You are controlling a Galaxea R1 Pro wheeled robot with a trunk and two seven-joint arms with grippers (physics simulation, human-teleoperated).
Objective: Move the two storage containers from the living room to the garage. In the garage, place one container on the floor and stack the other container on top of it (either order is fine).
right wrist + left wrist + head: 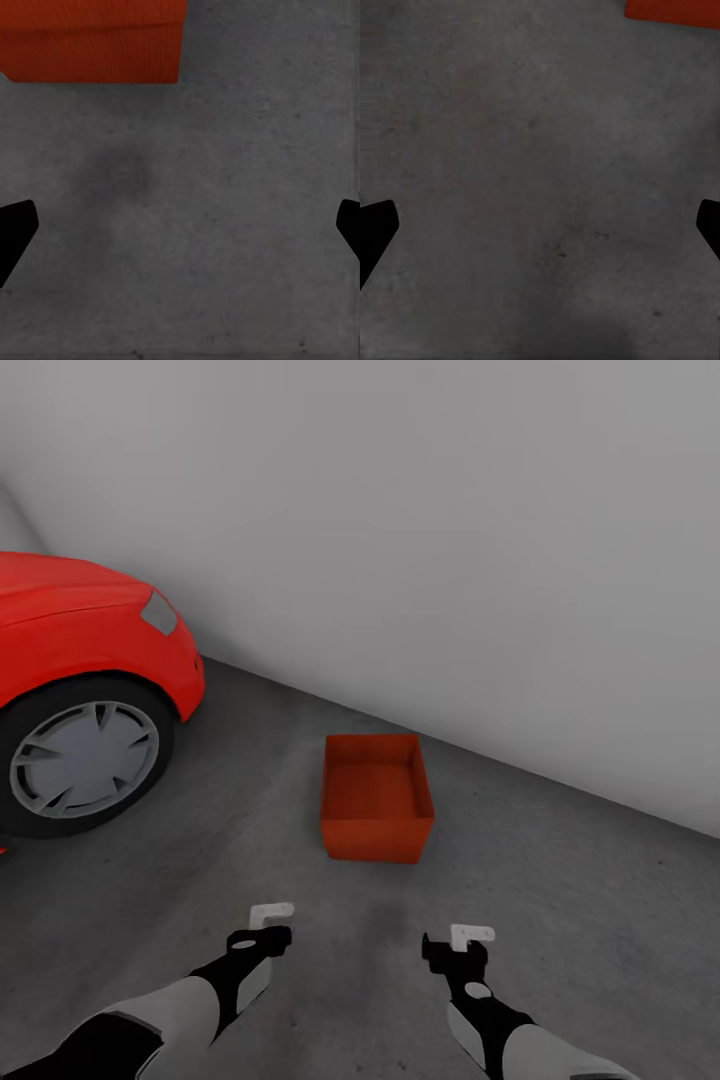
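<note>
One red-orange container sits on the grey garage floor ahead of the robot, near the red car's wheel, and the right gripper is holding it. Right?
Not quite. The right gripper holds nothing: in the head view it hangs short of the container, and the right wrist view shows its jaws spread over bare floor. The rest stands: one container on the concrete, the red car nearby.
</note>
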